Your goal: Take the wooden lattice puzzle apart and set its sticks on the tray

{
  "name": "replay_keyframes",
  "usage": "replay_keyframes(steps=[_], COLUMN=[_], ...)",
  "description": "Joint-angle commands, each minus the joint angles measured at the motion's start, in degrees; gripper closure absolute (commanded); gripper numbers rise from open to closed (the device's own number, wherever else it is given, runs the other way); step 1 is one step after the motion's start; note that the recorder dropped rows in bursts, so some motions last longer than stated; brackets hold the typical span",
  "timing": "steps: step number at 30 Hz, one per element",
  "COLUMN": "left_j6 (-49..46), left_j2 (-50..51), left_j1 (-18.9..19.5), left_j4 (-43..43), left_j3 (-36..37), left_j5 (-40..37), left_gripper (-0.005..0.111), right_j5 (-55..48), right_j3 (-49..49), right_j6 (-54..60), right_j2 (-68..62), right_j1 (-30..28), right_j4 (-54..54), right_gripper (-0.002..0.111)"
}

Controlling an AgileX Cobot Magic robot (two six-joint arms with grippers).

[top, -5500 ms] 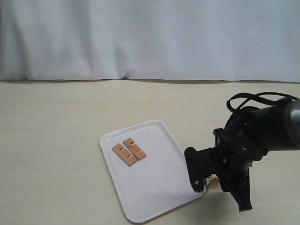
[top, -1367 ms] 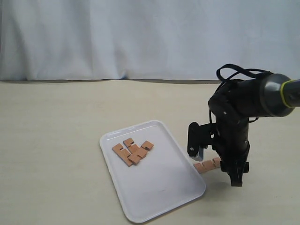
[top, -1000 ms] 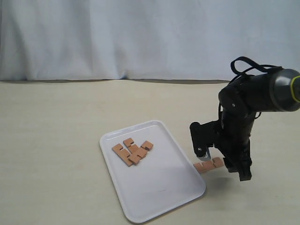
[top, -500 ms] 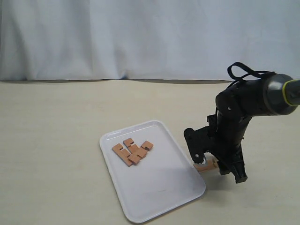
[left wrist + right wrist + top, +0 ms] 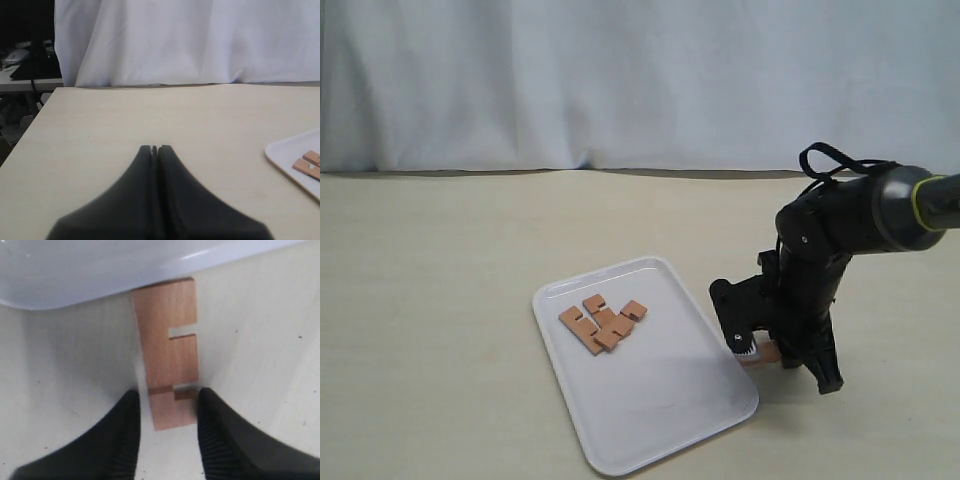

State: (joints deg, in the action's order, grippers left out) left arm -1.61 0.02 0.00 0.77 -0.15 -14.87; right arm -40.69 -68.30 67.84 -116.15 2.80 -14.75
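Note:
The white tray lies left of my right arm, with three notched sticks piled near its far left corner. No assembled lattice puzzle shows. A fourth stick lies flat on the table, one end touching the tray's rim. My right gripper is open, low over the table, its fingers on either side of that stick's near end with a gap on one side. In the exterior view that stick peeks out under the right gripper. My left gripper is shut on nothing, over bare table away from the tray.
A white curtain backs the beige table. In the left wrist view, parts of two sticks show on the tray's corner. A dark desk with clutter stands beyond the table's far-left corner.
Over 5.5 s a third stick landed on the tray's pile. In the last second the right gripper moved down and left over the fourth stick by the tray's edge.

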Motion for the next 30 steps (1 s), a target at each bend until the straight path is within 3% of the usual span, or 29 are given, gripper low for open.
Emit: replay_keyframes(steps=[1, 15, 21, 26, 28, 30], left_j6=[0.14, 0.14, 0.14, 0.14, 0.14, 0.14], left_j2=[-0.02, -0.02, -0.02, -0.02, -0.02, -0.02], left_j1=[0.00, 0.00, 0.00, 0.00, 0.00, 0.00], left_j4=[-0.10, -0.10, -0.10, -0.10, -0.10, -0.10], left_j3=[0.15, 0.15, 0.15, 0.15, 0.15, 0.15], left_j5=[0.56, 0.57, 0.57, 0.57, 0.46, 0.46], left_gripper=[0.107, 0.107, 0.107, 0.107, 0.107, 0.107], right_j5=[-0.02, -2.10, 0.53, -0.17, -3.19, -5.60], right_j3=[0.03, -0.08, -2.09, -4.92, -4.92, -4.92], right_j6=[0.26, -4.59, -32.19, -69.43, -81.47, -84.80], right_j2=[-0.29, 4.21, 4.31, 4.31, 4.31, 4.31], right_j1=[-0.06, -0.06, -0.28, -0.28, -0.28, -0.28], right_j4=[0.13, 0.39, -1.22, -1.18, -0.09, 2.38], right_gripper=[0.101, 0.104, 0.104, 0.101, 0.087, 0.072])
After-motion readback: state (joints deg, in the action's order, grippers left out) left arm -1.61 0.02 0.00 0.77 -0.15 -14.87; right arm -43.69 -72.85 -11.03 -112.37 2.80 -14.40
